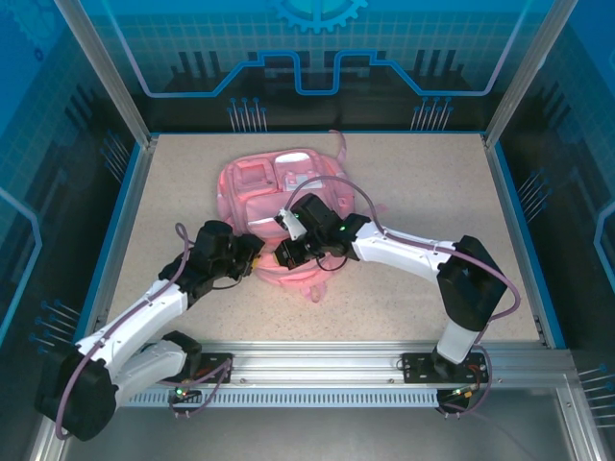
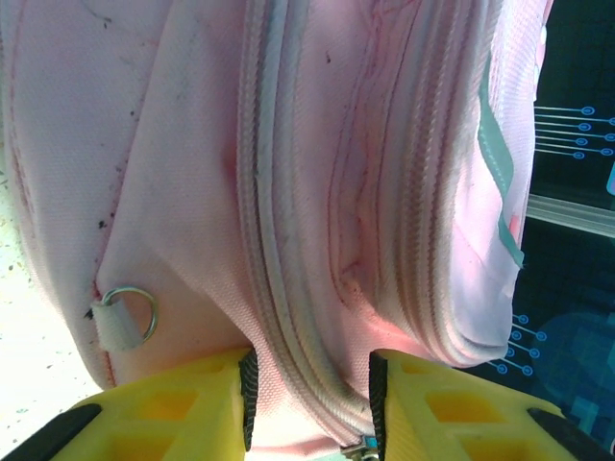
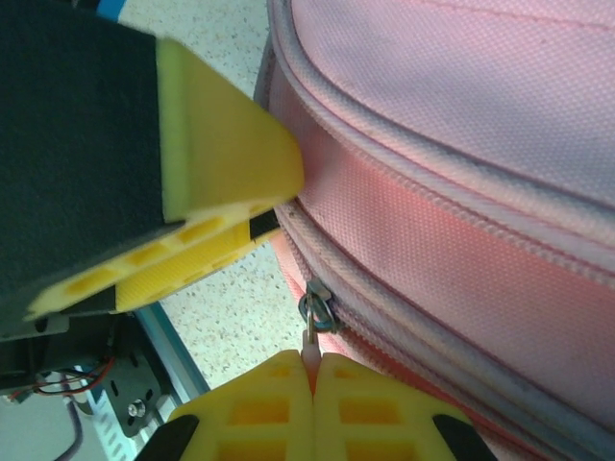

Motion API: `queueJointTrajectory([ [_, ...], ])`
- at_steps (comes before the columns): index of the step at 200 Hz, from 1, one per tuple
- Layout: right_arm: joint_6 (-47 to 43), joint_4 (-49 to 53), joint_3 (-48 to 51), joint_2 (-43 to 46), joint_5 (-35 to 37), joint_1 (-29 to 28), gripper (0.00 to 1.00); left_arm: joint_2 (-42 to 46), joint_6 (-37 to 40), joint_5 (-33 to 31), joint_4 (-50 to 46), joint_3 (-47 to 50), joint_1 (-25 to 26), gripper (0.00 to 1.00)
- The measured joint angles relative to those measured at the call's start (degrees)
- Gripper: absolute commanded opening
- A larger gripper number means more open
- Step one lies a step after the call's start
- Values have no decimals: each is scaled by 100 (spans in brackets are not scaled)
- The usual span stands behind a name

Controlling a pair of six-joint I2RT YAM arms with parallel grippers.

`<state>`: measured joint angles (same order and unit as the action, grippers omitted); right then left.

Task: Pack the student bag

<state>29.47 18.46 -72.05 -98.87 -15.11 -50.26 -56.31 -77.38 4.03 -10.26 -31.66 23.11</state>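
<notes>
Straddling the near edge of the student bag (image 2: 192,144), the left gripper (image 2: 312,384) has its jaws narrowly apart with the zip ridge between them; whether they pinch it I cannot tell. The pink bag lies flat in the middle of the table (image 1: 432,192), pockets up. Just beside, the right gripper (image 3: 312,370) is clamped tight on the zip pull (image 3: 309,338).

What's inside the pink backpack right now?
Nothing inside shows. The student bag lies on the table, the zipper looks closed where visible, and pink fabric covers any contents. The right gripper pinches the zipper pull.
</notes>
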Motion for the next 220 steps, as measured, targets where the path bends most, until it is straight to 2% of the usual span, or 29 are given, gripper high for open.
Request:
queueJointTrajectory([
  [18,-98,131,0,13,146,-70,0,-74,-70,-35,98,0,0,36],
  [66,-256,463,0,192,651,-118,0,-214,-118,-76,160,4,33,12],
  [95,-363,909,0,385,1318,-146,0,-210,-44,-155,120,4,44,4],
  [133,-584,1543,153,658,2444,-111,0,-85,162,-317,-66,4,46,3],
  [167,-717,2004,313,748,3106,240,0,9,391,-426,-297,7,9,3],
  [186,-763,2039,313,758,3117,363,0,57,544,-424,-396,7,-59,4],
  [203,-857,1982,315,785,2809,365,0,81,752,-426,-568,-9,-186,6],
  [212,-903,1919,326,802,2583,350,0,87,874,-435,-708,-37,-286,11],
  [220,-942,1860,332,813,2371,330,0,87,1012,-446,-861,-94,-396,20],
])
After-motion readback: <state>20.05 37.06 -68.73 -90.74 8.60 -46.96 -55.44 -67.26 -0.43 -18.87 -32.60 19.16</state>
